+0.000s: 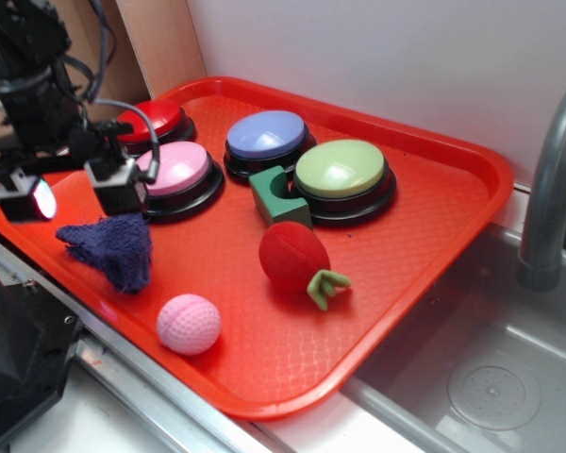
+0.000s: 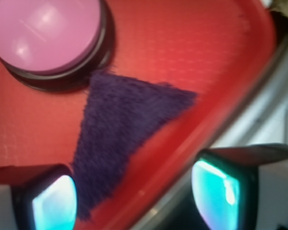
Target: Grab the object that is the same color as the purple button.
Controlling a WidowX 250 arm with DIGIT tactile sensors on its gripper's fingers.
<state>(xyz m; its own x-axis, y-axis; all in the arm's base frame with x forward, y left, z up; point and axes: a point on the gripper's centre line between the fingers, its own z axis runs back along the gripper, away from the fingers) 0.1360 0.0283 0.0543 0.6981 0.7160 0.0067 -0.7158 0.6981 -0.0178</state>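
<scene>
The object (image 1: 108, 246) is a dark blue-purple fuzzy knitted cloth, roughly triangular, lying at the left front of the red tray (image 1: 424, 231). In the wrist view the object (image 2: 120, 129) spreads below the pink button (image 2: 45, 33), its narrow tip reaching between my fingers. The purple button (image 1: 266, 135) stands at the back of the tray. My gripper (image 1: 75, 192) hovers open just above the cloth's back edge. In the wrist view the gripper (image 2: 134, 199) has one finger over the tray and the other past the tray's rim. Nothing is held.
On the tray are a pink-topped button (image 1: 174, 170), a red-topped button (image 1: 153, 120), a green button (image 1: 341, 169), a green block (image 1: 278, 196), a red strawberry-like toy (image 1: 297, 257) and a pink dimpled ball (image 1: 189, 324). A sink (image 1: 481, 377) with a grey faucet (image 1: 552, 189) lies right.
</scene>
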